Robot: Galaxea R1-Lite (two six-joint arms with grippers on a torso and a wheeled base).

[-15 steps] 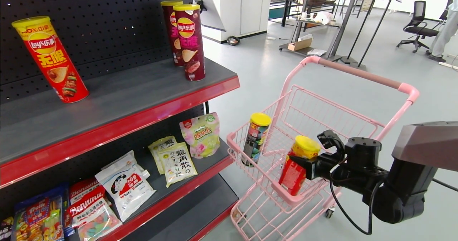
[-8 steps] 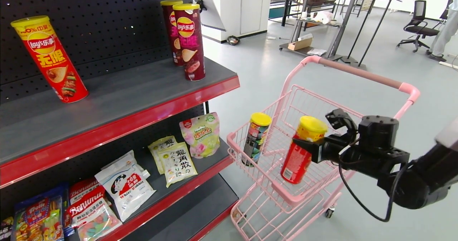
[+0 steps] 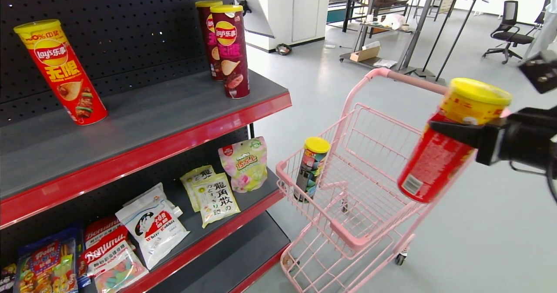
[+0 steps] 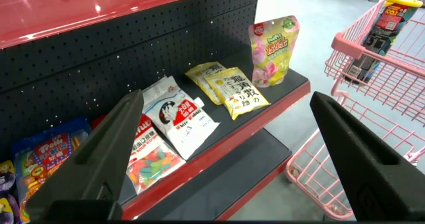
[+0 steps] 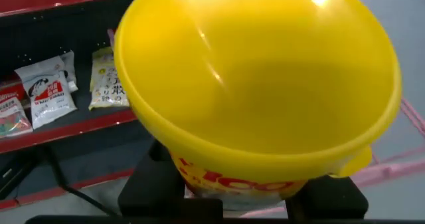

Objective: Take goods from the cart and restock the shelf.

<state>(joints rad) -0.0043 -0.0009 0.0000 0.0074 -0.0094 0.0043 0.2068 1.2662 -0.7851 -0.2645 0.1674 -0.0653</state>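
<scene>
A red chip can with a yellow lid (image 3: 437, 156) hangs tilted above the pink cart's (image 3: 348, 237) right side, with my right gripper (image 3: 458, 130) shut around it just under the lid. In the right wrist view the yellow lid (image 5: 259, 71) sits close above the gripper's dark fingers (image 5: 154, 184). A dark can with a yellow lid (image 3: 311, 167) stands in the cart's far left corner. My left gripper (image 4: 226, 164) is open in front of the lower shelf, holding nothing. On the top shelf (image 3: 152, 114) stand a red can (image 3: 61, 73) and two maroon cans (image 3: 230, 51).
Snack bags (image 3: 215, 197) lie on the lower shelf, also seen from the left wrist as bags (image 4: 229, 91) beside the cart (image 4: 372, 61). The top shelf has free room between the red can and the maroon cans. Open floor lies right of the cart.
My right gripper has lifted the red can up out of the cart and carried it to the right. The dark can, the cart and the shelf goods have stayed put.
</scene>
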